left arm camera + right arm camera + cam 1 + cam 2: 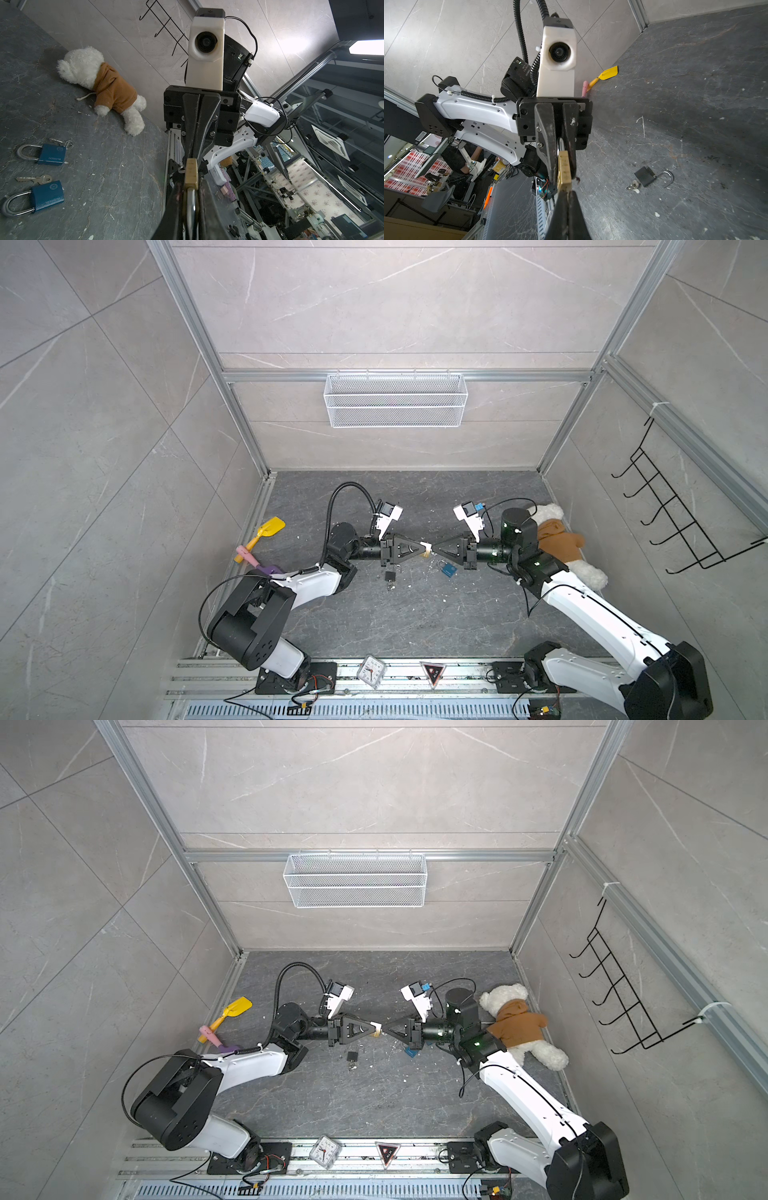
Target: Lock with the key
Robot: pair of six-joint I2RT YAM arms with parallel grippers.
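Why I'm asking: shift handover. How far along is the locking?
Done: brass padlock lifted, shackle pinched in the left end effector. In hand: right end effector shut at the padlock's base, presumably on a key I cannot see. Left: turning it; whether the shackle is latched does not show.

Brushed yellow brass, dull satin, on the brass padlock (191, 173), with a bright polished steel shackle (190, 204). Matt black plastic, scuffed and scratched, on the left gripper (563, 166) and right gripper (192, 156) at either end of it. Below the brass padlock, dark grey stone-look floor (695, 83), matt, veined, flecked with white. On that floor near it, two blue padlocks (52, 154) in lightly pebbled paint and a black padlock (644, 176) in a flat matt coat, all with shiny metal shackles. Right of the brass padlock in both top views, a teddy bear (548, 514) in fluffy white plush, its hoodie (557, 539) soft brown cloth. Left of it, a toy shovel (272, 526) in smooth yellow plastic
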